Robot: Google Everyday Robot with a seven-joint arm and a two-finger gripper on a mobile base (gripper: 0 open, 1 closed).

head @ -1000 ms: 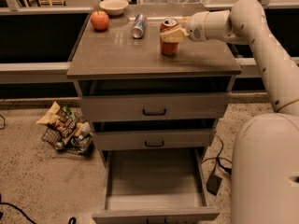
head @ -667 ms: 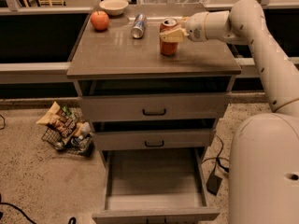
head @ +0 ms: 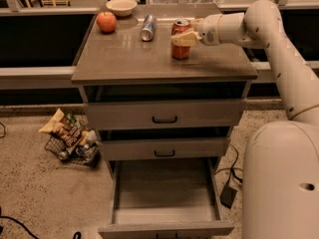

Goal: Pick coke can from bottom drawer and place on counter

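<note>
The red coke can (head: 178, 48) stands upright on the counter (head: 124, 59), right of centre. My gripper (head: 183, 37) reaches in from the right and its beige fingers (head: 180, 39) are opening around the can's upper half. The can's base rests on the counter top. The bottom drawer (head: 167, 228) is pulled fully out below, and its inside shows nothing in it. The two upper drawers with black handles are slightly ajar.
An orange-red apple (head: 106, 21), a white bowl (head: 121, 6) and a silver-blue can (head: 147, 27) lying on its side sit at the counter's back. A wire basket of snack bags (head: 70, 138) is on the floor left. A cable and adapter (head: 228, 193) lie right, beside my base (head: 281, 183).
</note>
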